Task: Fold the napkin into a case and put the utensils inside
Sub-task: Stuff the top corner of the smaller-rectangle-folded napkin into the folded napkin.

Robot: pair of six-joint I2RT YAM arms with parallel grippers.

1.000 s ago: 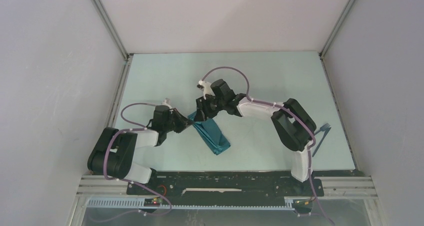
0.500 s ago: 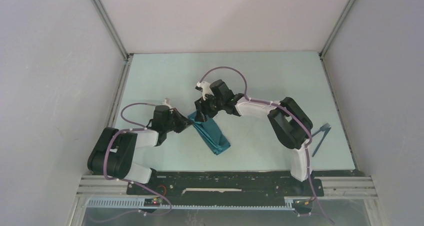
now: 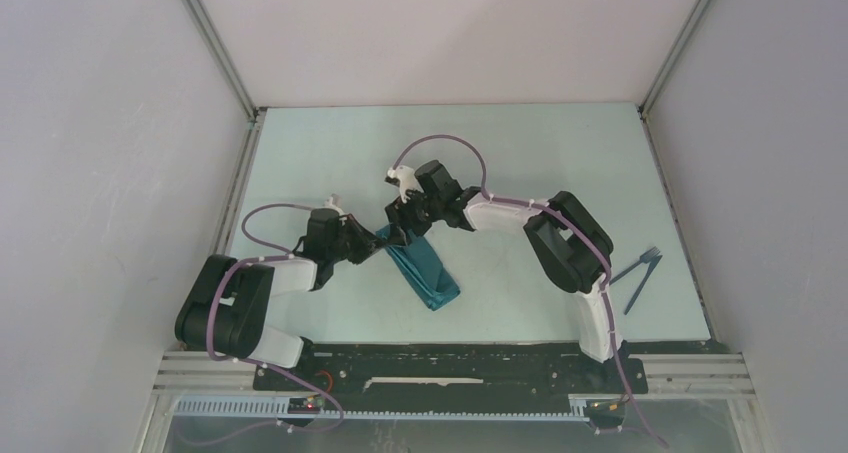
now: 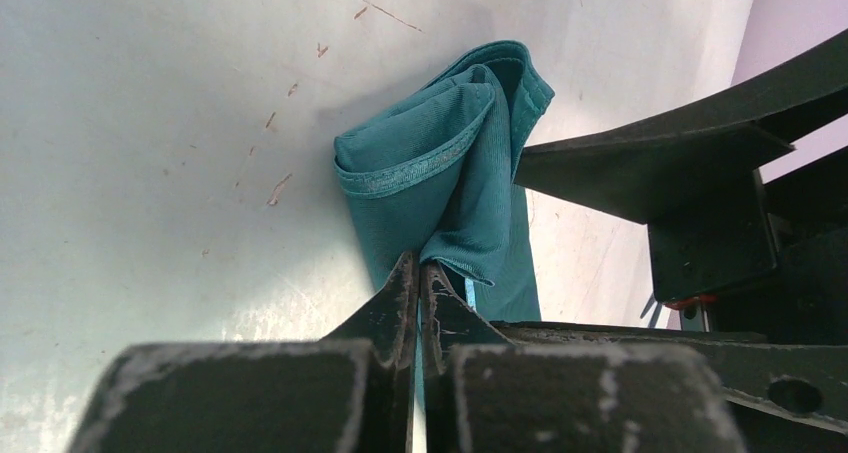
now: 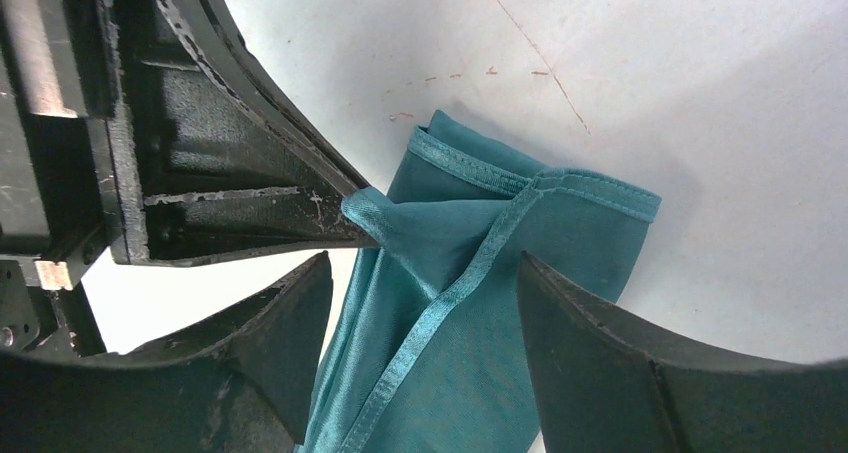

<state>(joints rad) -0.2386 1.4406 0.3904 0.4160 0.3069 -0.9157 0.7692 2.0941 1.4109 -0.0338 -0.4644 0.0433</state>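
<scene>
Nearest, at the front edge of the pale surface [image 3: 330,153], the two arm bases sit on the black rail, one to either side of the napkin [image 3: 425,268]. The napkin lies about mid-width on the surface as a narrow folded teal strip. It runs diagonally, its near end pointing toward the right arm's base and its far end toward the left. Well apart from the napkin, out to its right near the surface's right edge, lie the utensils [image 3: 634,268]. They are two thin dark pieces whose far ends meet and whose near ends splay apart. At the napkin's far end both arms converge. The left end effector [image 4: 418,273] comes in from the napkin's left, its fingers pressed together on a hemmed corner of the cloth. That corner is lifted slightly off the surface into a small peak, so the upper layers bunch and stand open there. The right end effector [image 5: 422,263] reaches in from the napkin's far right and sits directly over the same end. Its fingers are spread wide, one over the strip and the other by its edge, and neither is seen clamping the cloth. Beyond the napkin the surface runs to the white back wall.
</scene>
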